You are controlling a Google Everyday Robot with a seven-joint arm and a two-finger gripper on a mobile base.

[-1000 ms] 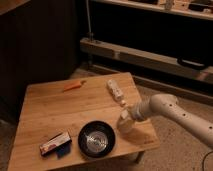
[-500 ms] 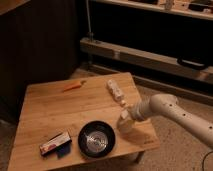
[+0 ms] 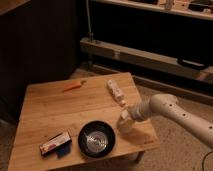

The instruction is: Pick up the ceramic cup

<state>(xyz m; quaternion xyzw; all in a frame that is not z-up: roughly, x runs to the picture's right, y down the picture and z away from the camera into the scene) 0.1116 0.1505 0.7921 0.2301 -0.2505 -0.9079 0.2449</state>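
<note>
While the wooden table fills the middle of the shot, the pale arm reaches in from the right, low over the table's near right corner. Next in size, the round black bowl sits toward the front edge, and it is not the target. Behind it, the white bottle-shaped object lies on its side near the far right corner. A small box rests front left, just beside the bowl.

Now the business end: the gripper hovers above the table by the ceramic cup, which stands on the table just right of the bowl, close to the right edge. Gripper and cup blend into one pale shape, so whether the gripper is spread or clamped on it, I cannot tell. An orange carrot-like piece lies well apart at the back.

By my read, this is just before the grasp, with the cup not yet lifted. Next up: a short hold here before a firm squeeze around the cup, then a straight rise that clears the bowl's rim.
</note>
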